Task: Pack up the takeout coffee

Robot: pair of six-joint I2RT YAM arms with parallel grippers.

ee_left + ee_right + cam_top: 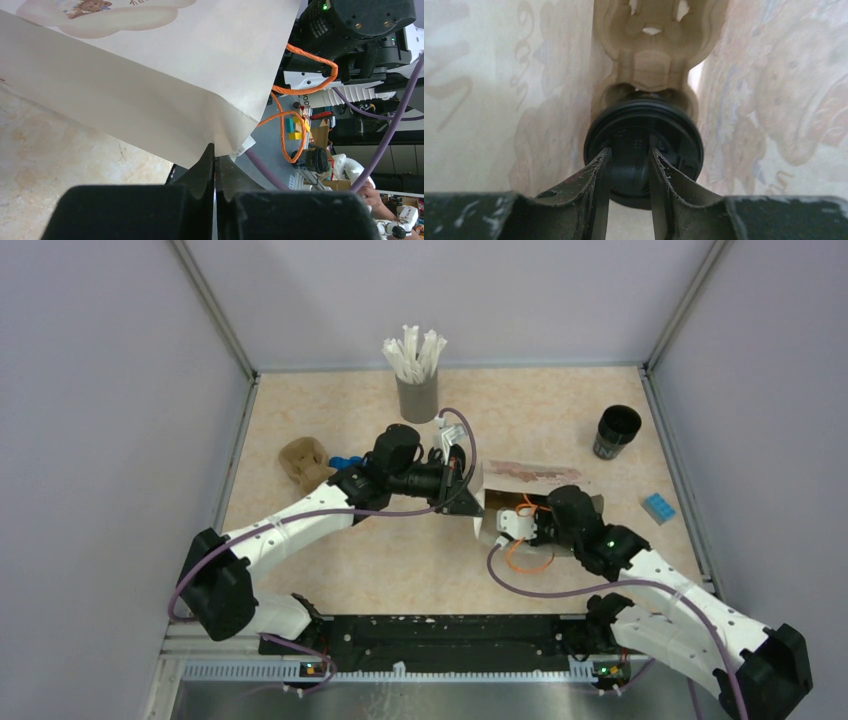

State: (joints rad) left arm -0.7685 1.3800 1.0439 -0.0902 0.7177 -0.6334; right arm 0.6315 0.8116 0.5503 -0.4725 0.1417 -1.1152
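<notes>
Black cup [617, 430] stands far right on the desk [540, 405], light and crushable; we'd grip mid-wall. Left claw [215, 151] pinches the bag [150, 90]; right claw [629, 152], narrowed, clasps the lid [644, 117].

**In a paper bag [499, 100], nipping a black lid [641, 122]**

Deep between the bag's pale printed walls, close on the left and right of the claw [629, 152]. Closed on the raised middle of the round lid, right at the fingertips, rim standing wider than both scuffed dark fingers [594, 190]. Straight ahead, beyond the lid, a brown molded cup carrier with small bright gaps.
</notes>
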